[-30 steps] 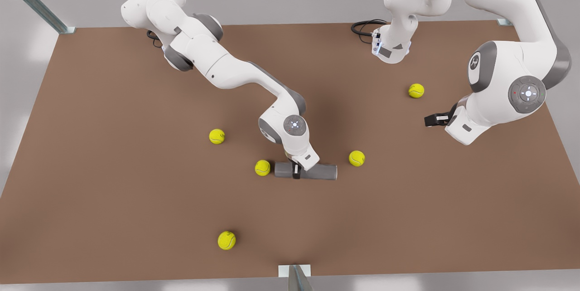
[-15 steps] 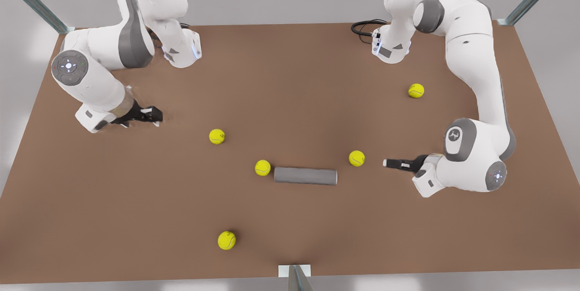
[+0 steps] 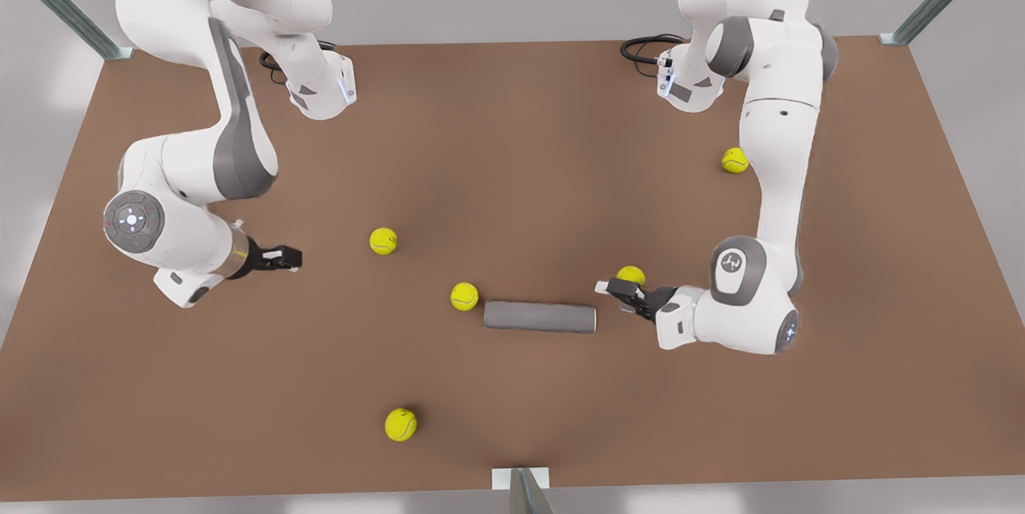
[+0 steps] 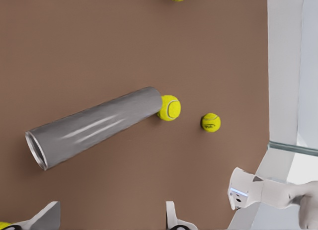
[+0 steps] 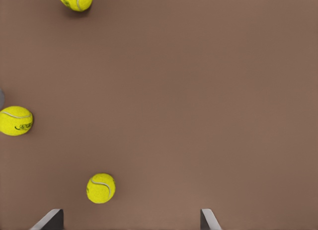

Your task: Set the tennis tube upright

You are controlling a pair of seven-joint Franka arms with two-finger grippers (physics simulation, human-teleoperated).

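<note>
The tennis tube [image 3: 539,316] is a grey cylinder lying flat on its side in the middle of the brown table [image 3: 512,138]. The left wrist view shows the tennis tube [image 4: 94,125] lying aslant, with its open end at the lower left. My left gripper [image 3: 612,290] hovers open just off the tube's end at the front view's right, with its fingers [image 4: 171,219] spread wide and nothing between them. My right gripper [image 3: 282,258] is open and far off at the front view's left, and its wrist view shows its fingers [image 5: 49,219] over bare table.
Several yellow tennis balls lie around. One ball [image 3: 464,295] touches the tube's far end, another ball [image 3: 631,275] sits right beside the left gripper, and a third ball [image 3: 383,240] lies ahead of the right gripper. The arm bases [image 3: 320,90] stand at the table's back edge.
My right gripper, which was down on the tube a second ago, has pulled away to the front view's left. My left gripper has swung in to the tube's end. The tube has rolled a little toward the front view's bottom edge.
</note>
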